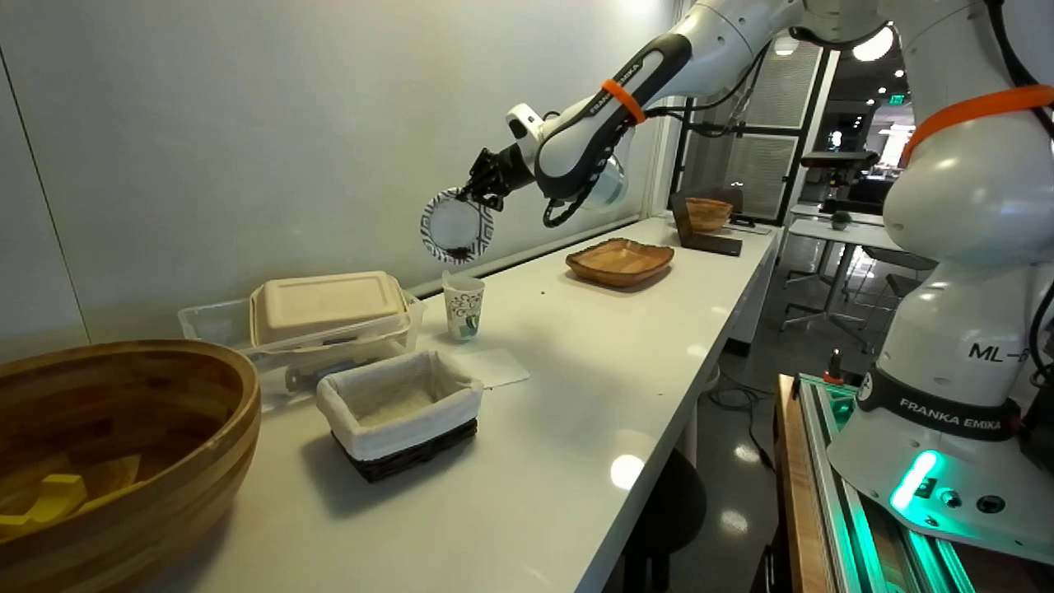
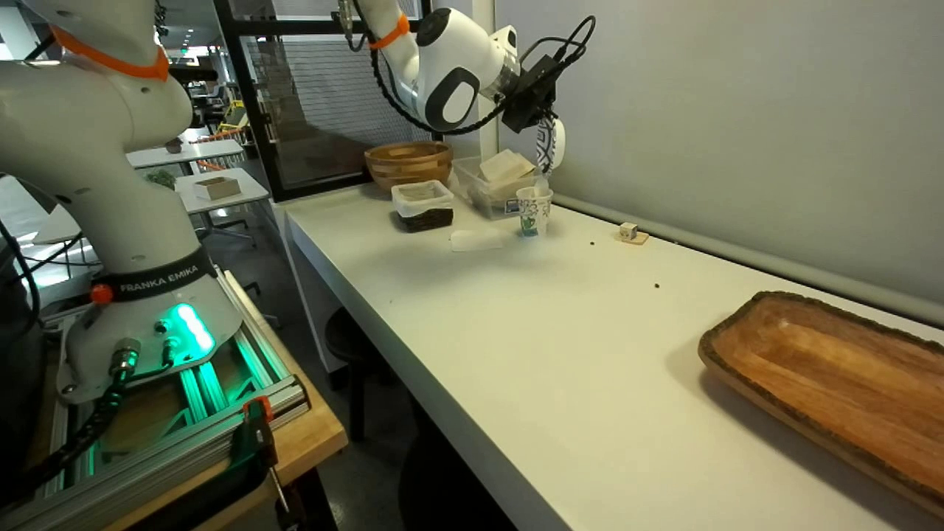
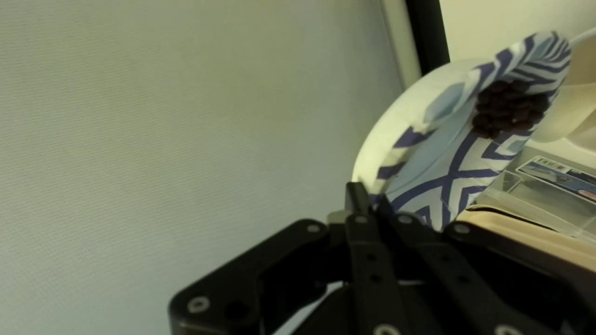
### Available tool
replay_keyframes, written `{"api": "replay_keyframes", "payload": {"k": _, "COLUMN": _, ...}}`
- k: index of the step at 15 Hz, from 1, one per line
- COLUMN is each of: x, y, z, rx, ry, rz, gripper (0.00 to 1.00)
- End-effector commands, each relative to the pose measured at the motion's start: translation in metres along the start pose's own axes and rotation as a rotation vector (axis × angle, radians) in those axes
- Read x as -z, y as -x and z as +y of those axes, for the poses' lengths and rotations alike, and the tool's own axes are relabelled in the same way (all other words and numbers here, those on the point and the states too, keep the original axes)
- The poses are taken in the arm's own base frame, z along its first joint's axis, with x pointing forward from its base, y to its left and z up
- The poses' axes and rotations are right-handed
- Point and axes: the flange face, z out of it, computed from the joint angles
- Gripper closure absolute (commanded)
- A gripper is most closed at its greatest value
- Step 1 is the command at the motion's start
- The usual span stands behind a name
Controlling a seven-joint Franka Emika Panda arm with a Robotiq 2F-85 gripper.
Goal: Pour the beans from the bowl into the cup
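Observation:
The bowl [image 1: 451, 221], a shallow pale dish with a dark patterned rim, is held in the air, tilted steeply onto its edge. It also shows in an exterior view [image 2: 546, 144] and the wrist view [image 3: 454, 160]. My gripper [image 3: 368, 197] is shut on its rim; it also shows in an exterior view [image 1: 476, 194]. Dark beans [image 3: 510, 108] are gathered at the bowl's low edge. The cup [image 1: 465, 311], white with dark and green markings, stands upright on the table just below the bowl, also in an exterior view [image 2: 532, 214]. The cup's inside is hidden.
A wall [image 3: 186, 139] is close beside the gripper. Near the cup are a clear plastic tub [image 1: 329, 346] with a tan container [image 1: 333, 305] and a cloth-lined basket [image 1: 399, 403]. A large wooden bowl [image 1: 165, 461], wooden tray [image 1: 622, 262] and small block [image 2: 628, 231] also stand there.

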Motion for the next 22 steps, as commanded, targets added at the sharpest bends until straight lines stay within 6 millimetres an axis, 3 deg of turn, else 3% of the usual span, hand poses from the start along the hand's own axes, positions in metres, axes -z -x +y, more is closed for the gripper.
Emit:
{"api": "replay_keyframes", "payload": {"k": 1, "x": 0.002, "y": -0.004, "z": 0.000, "rx": 0.024, "ry": 0.019, "rz": -0.002, "gripper": 0.99}}
{"api": "replay_keyframes", "payload": {"k": 15, "x": -0.002, "y": -0.017, "z": 0.004, "rx": 0.100, "ry": 0.039, "rz": 0.020, "gripper": 0.99}}
{"api": "replay_keyframes", "payload": {"k": 22, "x": -0.005, "y": -0.025, "z": -0.004, "rx": 0.145, "ry": 0.033, "rz": 0.040, "gripper": 0.99}}
